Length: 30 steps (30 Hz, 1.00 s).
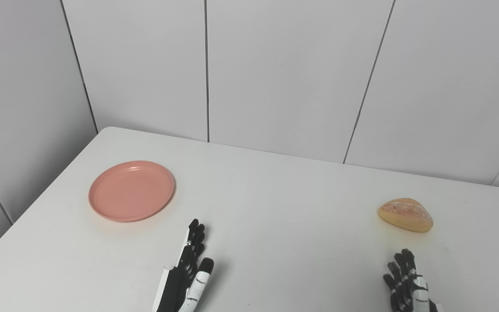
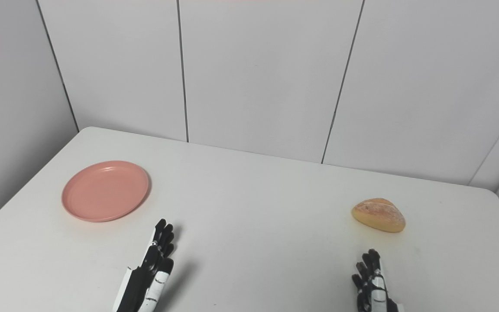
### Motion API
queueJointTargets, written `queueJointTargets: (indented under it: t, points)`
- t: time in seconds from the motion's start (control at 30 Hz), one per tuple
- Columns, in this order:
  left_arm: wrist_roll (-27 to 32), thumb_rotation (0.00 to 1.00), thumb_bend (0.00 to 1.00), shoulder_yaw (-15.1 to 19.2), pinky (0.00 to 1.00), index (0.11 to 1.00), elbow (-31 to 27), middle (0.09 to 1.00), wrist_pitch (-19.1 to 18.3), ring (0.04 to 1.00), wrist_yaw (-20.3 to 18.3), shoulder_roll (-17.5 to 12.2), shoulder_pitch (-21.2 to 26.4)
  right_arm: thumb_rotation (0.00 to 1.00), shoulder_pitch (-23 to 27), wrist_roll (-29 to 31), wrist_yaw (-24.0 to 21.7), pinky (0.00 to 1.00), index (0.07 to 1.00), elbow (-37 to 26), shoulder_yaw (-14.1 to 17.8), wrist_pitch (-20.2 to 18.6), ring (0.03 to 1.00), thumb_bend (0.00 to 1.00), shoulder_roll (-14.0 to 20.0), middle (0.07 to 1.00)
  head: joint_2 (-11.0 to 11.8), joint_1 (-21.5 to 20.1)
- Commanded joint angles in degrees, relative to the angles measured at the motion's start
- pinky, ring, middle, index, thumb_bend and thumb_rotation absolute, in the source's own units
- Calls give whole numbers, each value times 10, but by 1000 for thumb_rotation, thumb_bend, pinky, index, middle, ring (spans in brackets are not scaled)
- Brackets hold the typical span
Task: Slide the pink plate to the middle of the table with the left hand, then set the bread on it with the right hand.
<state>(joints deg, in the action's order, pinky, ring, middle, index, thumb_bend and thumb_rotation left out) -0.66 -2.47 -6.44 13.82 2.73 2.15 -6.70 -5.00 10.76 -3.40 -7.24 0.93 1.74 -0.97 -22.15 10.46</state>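
At the near edge of the table (image 1: 275, 225), both arms enter from below; neither touches any object.

Left robot hand (image 1: 186, 271): raised edge-on, fingers straight and pressed close together, thumb set slightly apart; holds nothing.

Right robot hand (image 1: 407, 284): only partly in view at the bottom edge; fingers extended and slightly spread; holds nothing.

Pink plate (image 1: 131, 190): flat on the table's left side, well left of the middle. It lies ahead of the left robot hand and to that hand's left, near but apart. The left robot hand is clearly the nearer one.

Plate contents: nothing on it.

Bread (image 1: 405, 215): an oval roll on the table's right side, well apart from the plate. It lies just ahead of the right robot hand, almost straight in line with the fingers. Long axis runs roughly left to right, across the line of reach.

Key relation: the plate's outer left rim is on the far side from the left robot hand, so a push toward the middle likely requires reaching past the plate first.

Task progress: judged not yet started.
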Motion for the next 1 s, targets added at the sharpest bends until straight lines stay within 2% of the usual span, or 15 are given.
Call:
queueJointTargets:
  t: [0.0,0.07,0.13,0.17,0.27,0.43,0.57,0.7,0.77,0.97]
  points:
    - [15,826,781,22,1000,992,-14,996,-20,1000,8,-5,32,1000,-14,5,-2,1000,1000,-3,4,-19,1000,707,6,1000,-2,2]
    - [30,810,847,37,1000,955,-27,957,-38,965,7,-12,50,1000,-14,6,-1,1000,1000,-5,4,-20,1000,699,6,1000,-4,3]
    - [40,807,868,52,1000,945,-47,943,-67,952,5,-20,71,1000,-15,4,-1,1000,1000,-8,4,-21,1000,696,7,1000,-7,3]
    - [44,800,894,58,946,933,-55,920,-81,930,4,-23,80,1000,-15,4,-1,1000,1000,-9,3,-21,1000,710,8,1000,-7,4]
    - [46,811,938,79,905,923,-78,917,-129,924,1,-48,119,1000,-17,3,1,1000,1000,-13,3,-20,1000,732,8,1000,-11,6]
    - [77,801,987,113,883,890,-66,898,-166,916,-8,-90,168,1000,-20,2,2,1000,1000,-19,1,-18,1000,727,6,1000,-15,6]
    - [97,828,976,131,852,897,-40,902,-169,899,-24,-127,202,1000,-21,-1,1,1000,1000,-19,-1,-17,1000,748,6,1000,-16,6]
    - [102,863,991,144,857,900,-47,904,-209,901,-24,-159,237,998,-22,-1,1,1000,1000,-19,-2,-16,1000,758,5,1000,-17,10]
    - [104,923,999,151,858,899,-48,892,-220,892,-22,-170,252,997,-22,-3,2,1000,1000,-20,-3,-17,1000,762,5,1000,-16,10]
    - [131,993,1000,184,903,939,3,904,-182,893,-36,-202,287,1000,-20,-7,1,1000,1000,-18,-5,-15,1000,765,5,1000,-17,8]
